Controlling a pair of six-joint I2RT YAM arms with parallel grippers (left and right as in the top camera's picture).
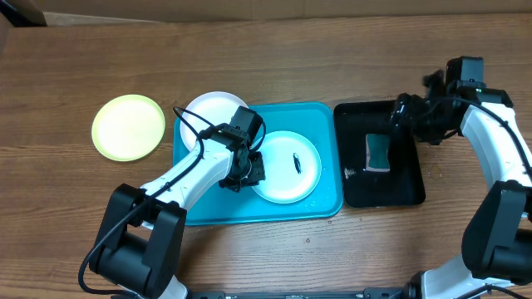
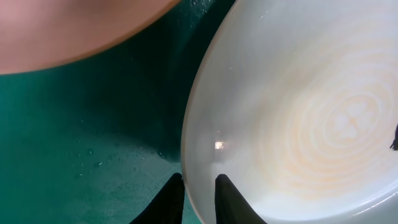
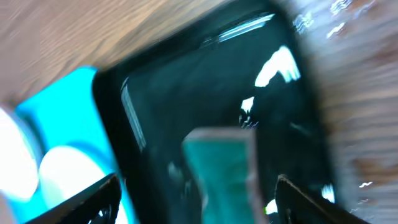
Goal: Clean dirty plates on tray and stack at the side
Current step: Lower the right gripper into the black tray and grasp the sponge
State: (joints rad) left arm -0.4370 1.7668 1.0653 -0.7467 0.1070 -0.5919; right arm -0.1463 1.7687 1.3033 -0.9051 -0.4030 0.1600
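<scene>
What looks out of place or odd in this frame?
The white plate overhangs the turquoise tray at its upper-left corner in the overhead view, half on and half off. The pale plate inside the tray carries a dark smear.

A wooden table (image 1: 332,50) with brown grain running lengthwise fills the overhead view. Light falls evenly across it. A brown box corner (image 1: 21,12) sits at its far left edge.

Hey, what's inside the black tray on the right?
A teal sponge lies inside the black tray, near its middle. The tray floor beneath the sponge is covered, so anything under it cannot be seen.
</scene>
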